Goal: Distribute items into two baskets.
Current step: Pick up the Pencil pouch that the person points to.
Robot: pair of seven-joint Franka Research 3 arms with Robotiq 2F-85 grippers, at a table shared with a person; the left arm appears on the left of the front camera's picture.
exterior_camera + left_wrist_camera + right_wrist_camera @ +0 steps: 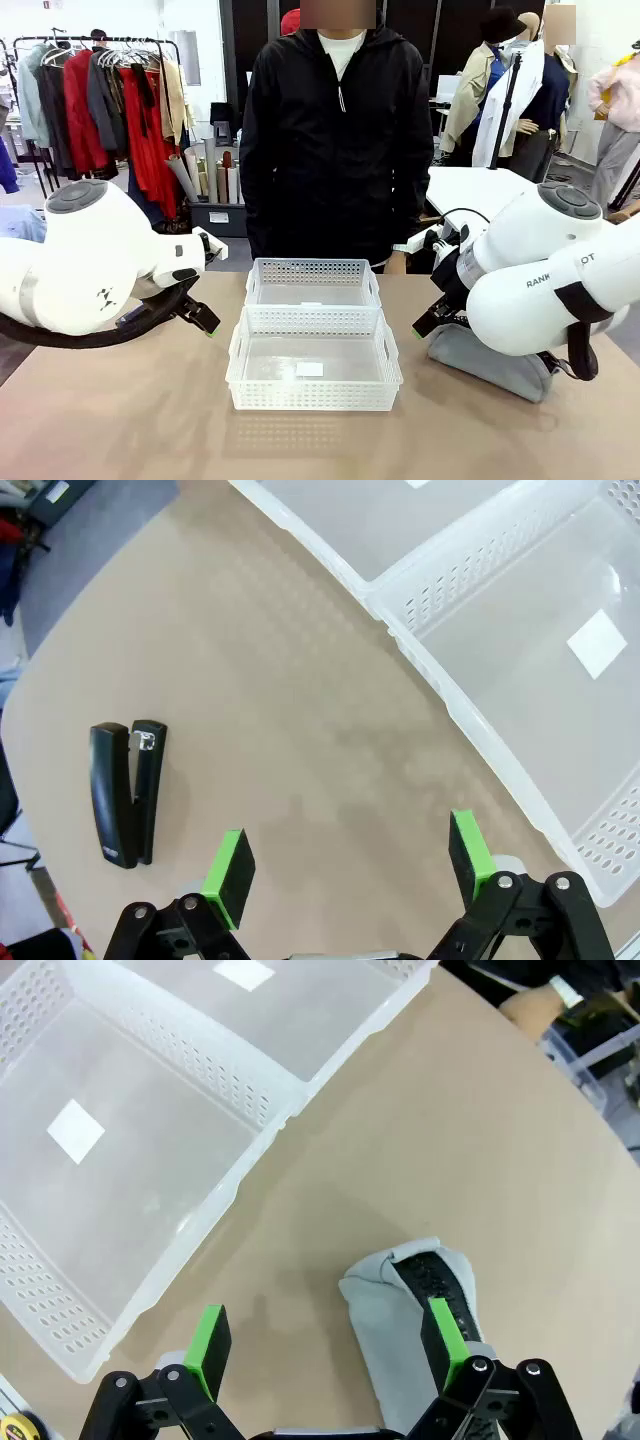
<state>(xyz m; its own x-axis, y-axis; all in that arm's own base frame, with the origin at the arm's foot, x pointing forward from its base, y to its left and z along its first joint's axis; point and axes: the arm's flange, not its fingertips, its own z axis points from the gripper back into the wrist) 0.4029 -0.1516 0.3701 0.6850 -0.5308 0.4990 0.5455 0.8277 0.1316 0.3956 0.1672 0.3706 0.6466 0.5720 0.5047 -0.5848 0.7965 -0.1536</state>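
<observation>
Black stapler (128, 792), seemingly on its side, mouth pointing picture-top.

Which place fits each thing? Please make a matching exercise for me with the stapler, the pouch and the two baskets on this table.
Things
1. black desk stapler
2. soft grey fabric pouch with a black zipper edge
3. white perforated plastic basket nearer the robot
4. white perforated plastic basket nearer the person

Places
A. empty, in the middle, far row
B. lying on the table, on the robot's right of the baskets
C. empty, in the middle, near row
D. lying on the table, on the robot's left of the baskets

Pairs: 1-D, 2-B, 3-C, 4-A
</observation>
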